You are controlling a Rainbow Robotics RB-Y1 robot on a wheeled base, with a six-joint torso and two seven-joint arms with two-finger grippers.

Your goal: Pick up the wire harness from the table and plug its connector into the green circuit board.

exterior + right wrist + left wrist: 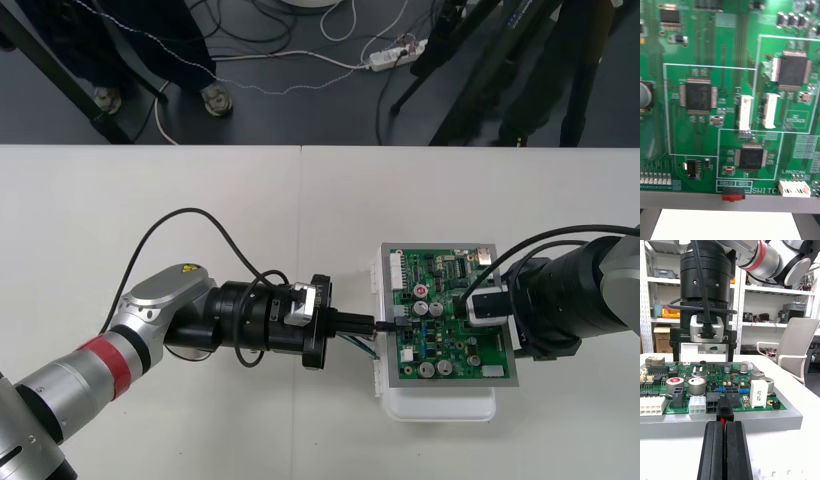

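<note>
The harness's small black plug [725,410] sits right at the left edge of the green board [440,330], butted up against the row of black connectors there. It looks pushed in at that edge, but I cannot tell whether it is fully seated. A red wire [722,420] runs back from the plug, away from the board, straight into my left gripper [724,425]. The two black fingers [713,450] of that gripper are pressed together on the wire just behind the plug. From above, the gripper [372,324] lies level, pointing at the board's left edge. A few thin wires [360,344] sag out beneath it, just beside the board and above the counter [200,220].

The board rests in a grey frame on a white base [440,405], and the plug meets it about halfway along the left edge.

My right gripper [470,305] stands over the right part of the board, coming in from the board's right side. Seen across the board from the left wrist, it [704,352] points straight down. Its fingers [732,348] are spread wide with nothing pinched between them, and they reach down at the board's far side from the plug. Its wrist camera looks closely at the board's chips and white connectors [726,56].
</note>
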